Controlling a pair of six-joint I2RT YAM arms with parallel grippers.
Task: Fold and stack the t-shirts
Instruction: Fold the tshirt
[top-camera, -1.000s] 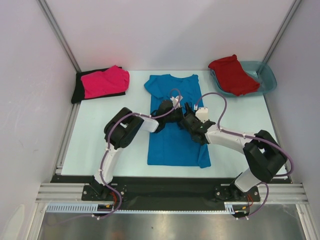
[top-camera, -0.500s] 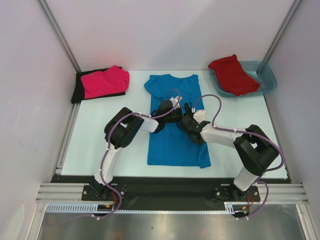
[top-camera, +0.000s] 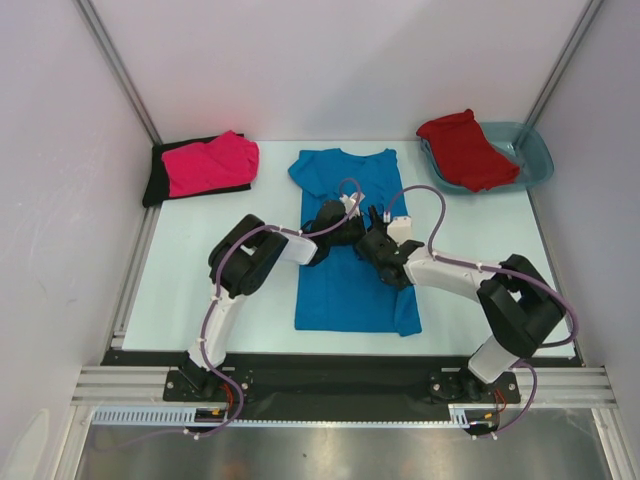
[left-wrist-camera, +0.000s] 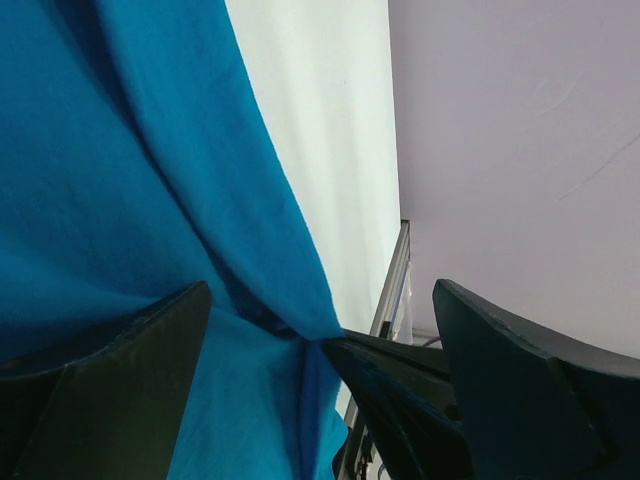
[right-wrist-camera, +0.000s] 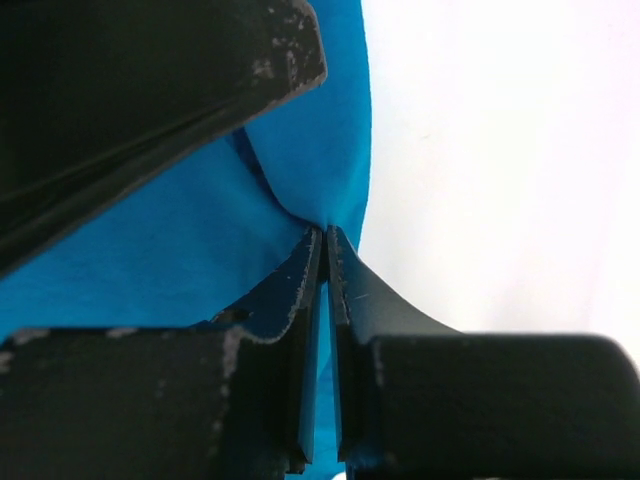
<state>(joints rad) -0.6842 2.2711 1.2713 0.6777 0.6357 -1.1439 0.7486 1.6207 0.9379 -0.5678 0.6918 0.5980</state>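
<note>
Blue t-shirt lies flat in the middle of the table, collar toward the far side, with both grippers over its upper half.

L arm is bent sharply at the elbow, forearm running right. The L gripper sits low on the cloth and its fingers are spread wide – blue fabric between them, not gripped.

R arm has its elbow out near the right edge, forearm stretched left. The R gripper is beside the L one, and its fingers are pressed together on a raised fold of the shirt's edge.

Pink t-shirt lies on the black t-shirt at far left – the red t-shirt is draped over the teal tub at far right.
</note>
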